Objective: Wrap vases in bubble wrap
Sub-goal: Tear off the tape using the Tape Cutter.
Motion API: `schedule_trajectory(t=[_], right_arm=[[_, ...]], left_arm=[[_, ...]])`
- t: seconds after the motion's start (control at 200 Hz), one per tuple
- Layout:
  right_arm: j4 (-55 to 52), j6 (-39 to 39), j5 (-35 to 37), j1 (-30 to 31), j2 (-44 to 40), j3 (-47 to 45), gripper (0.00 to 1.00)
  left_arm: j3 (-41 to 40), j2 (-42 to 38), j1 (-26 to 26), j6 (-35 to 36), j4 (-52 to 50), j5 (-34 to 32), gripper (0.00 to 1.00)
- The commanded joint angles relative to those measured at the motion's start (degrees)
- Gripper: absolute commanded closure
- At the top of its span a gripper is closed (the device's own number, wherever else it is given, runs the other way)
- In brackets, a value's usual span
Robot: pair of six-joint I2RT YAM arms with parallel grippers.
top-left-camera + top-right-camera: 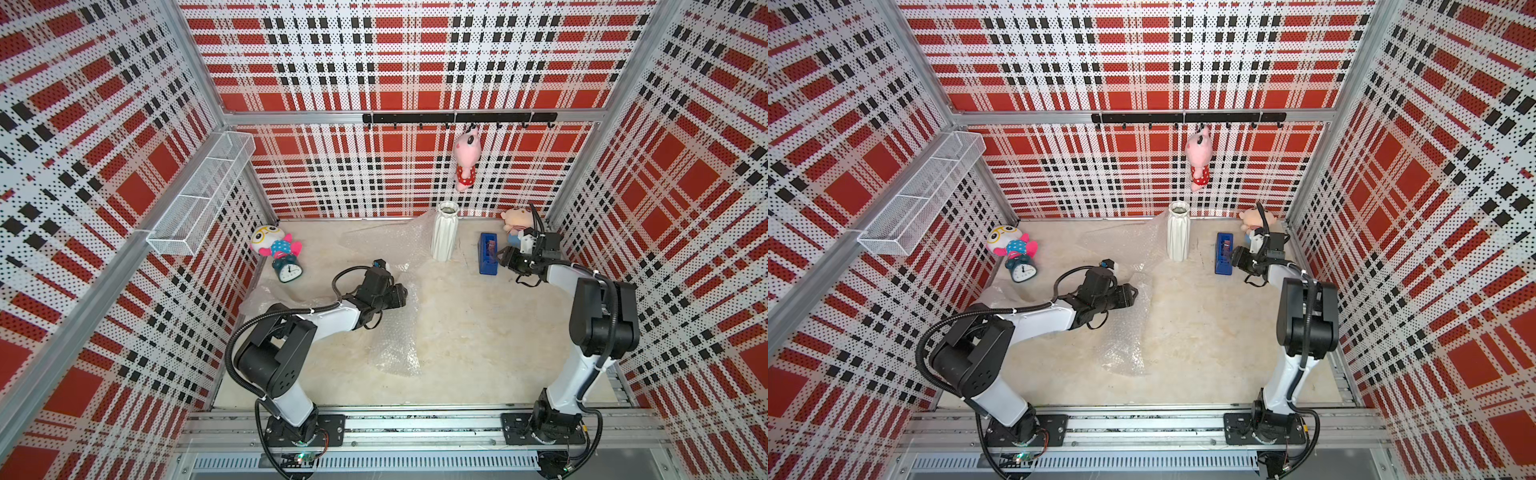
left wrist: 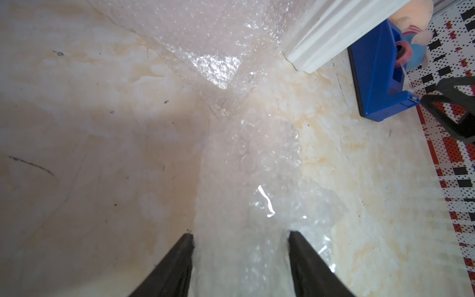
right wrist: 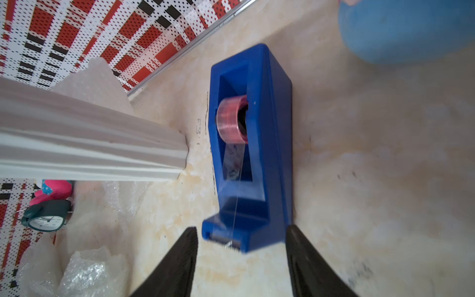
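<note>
Closest to the lens, the left tool (image 2: 240, 234) has its two black fingers parted above a length of bubble wrap (image 2: 246, 164), not gripping it. The wrap runs on across the desk (image 1: 478, 332) toward the foot of the white ribbed vase (image 1: 444, 237). That vase stands upright near the back wall, its mouth open and dark; what is inside I cannot tell. More wrap lies crumpled just beside it. The right tool (image 3: 241, 227) is open, its fingers straddling the cutter end of the blue tape dispenser (image 3: 267, 144). The dispenser's well carries a roll of tape (image 3: 230, 119), with a strip running to the blade. A three-compartment mesh basket (image 1: 199, 195) hangs on the side wall.
</note>
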Motion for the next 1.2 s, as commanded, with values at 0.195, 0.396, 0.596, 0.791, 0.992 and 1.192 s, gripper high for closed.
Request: schedule_trajectory(t=[0.195,0.396,0.596,0.791,0.992,1.192], right_arm=[[-4.1,-2.8,-7.43,-0.74,7.76,8.61,0.53],[-2.53,-1.71,-11.18,-0.68,9.89,8.96,0.61],[-2.21,-1.2,-12.49,-0.84,11.86,9.49,0.67],[0.23,0.98,-14.55,-0.95,12.13,8.62,0.76],[7.46,6.38,-18.51,-2.04,11.87,5.77,0.85],[9.64,7.71,-20.4,-2.09,11.87,5.31,0.95]], left_arm=[[0.78,1.54,-0.28,0.67,-2.54,-1.08,0.38],[1.22,1.9,-0.31,0.69,-2.81,-1.08,0.38],[1.21,1.5,-0.5,0.69,-3.17,-1.41,0.38],[1.31,1.42,-0.42,0.78,-3.51,-1.43,0.38],[1.67,1.48,-0.52,0.91,-3.9,-1.54,0.38],[1.91,1.71,-0.56,1.04,-4.14,-1.74,0.38]])
